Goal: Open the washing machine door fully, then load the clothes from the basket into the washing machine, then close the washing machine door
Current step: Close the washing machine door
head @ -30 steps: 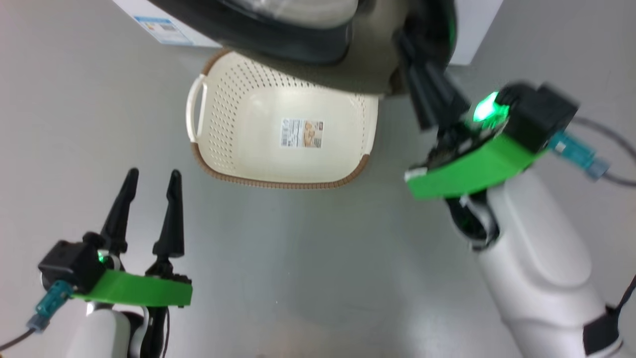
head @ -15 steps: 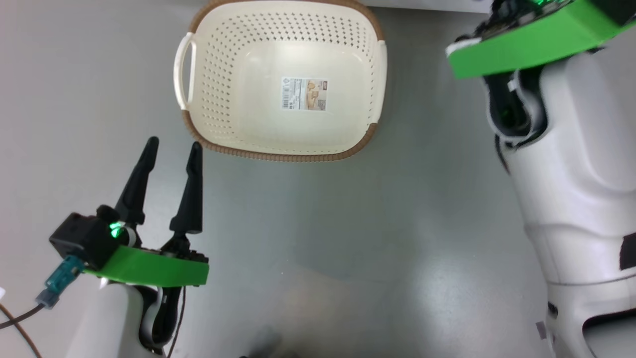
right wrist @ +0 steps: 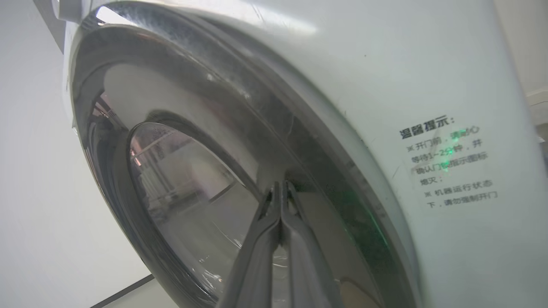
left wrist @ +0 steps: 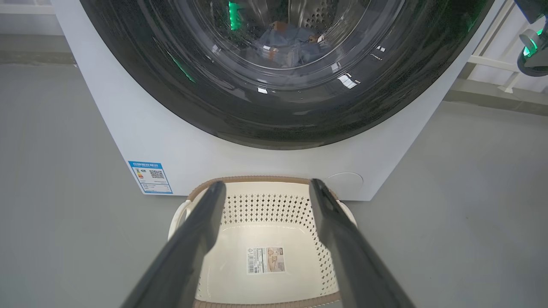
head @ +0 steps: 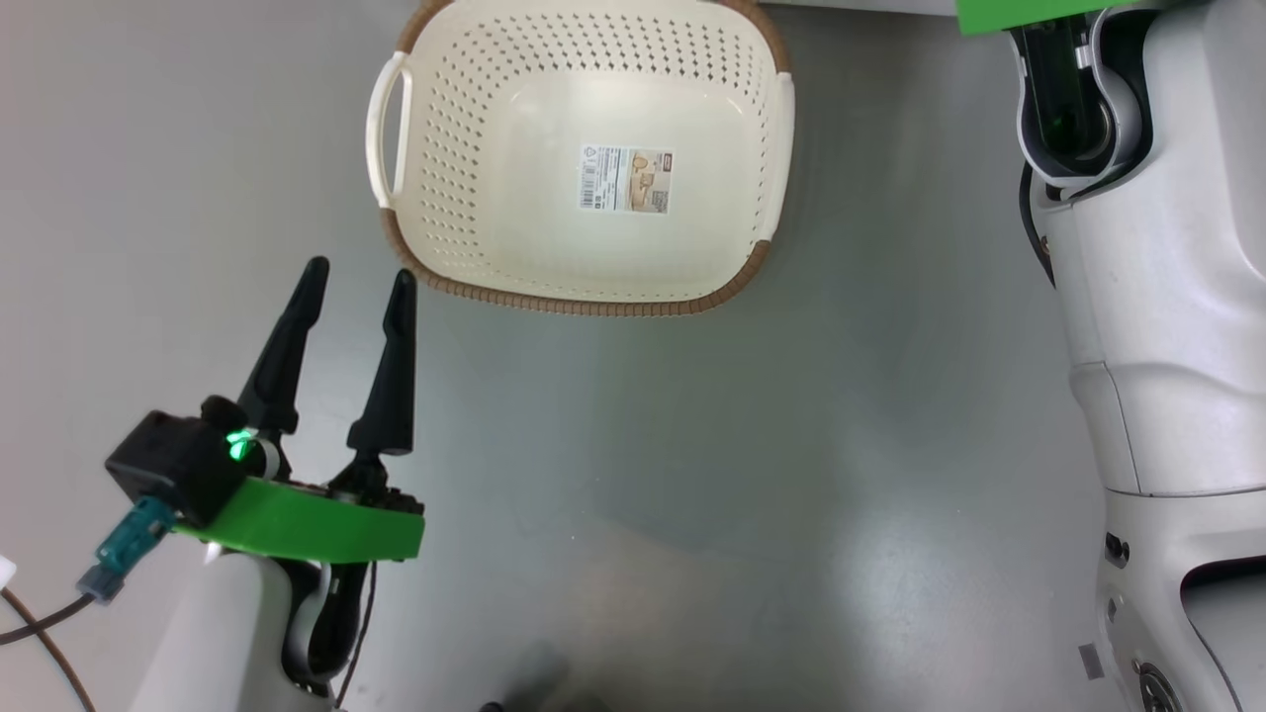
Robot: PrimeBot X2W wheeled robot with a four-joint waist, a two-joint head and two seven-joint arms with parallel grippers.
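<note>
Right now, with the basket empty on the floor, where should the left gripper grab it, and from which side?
Probably the white side handle of the basket, from the robot's left: it bows off the wall, leaving a gap for one finger, nearest the open left gripper.

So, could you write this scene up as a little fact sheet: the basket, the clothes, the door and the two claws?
basket: empty, on the floor in front of the washing machine
washing machine door: looks shut against the front
clothes: blue fabric in the drum, seen through the door
left gripper: open, holding nothing, beside the basket
right gripper: shut, tips at the door's black rim
</note>
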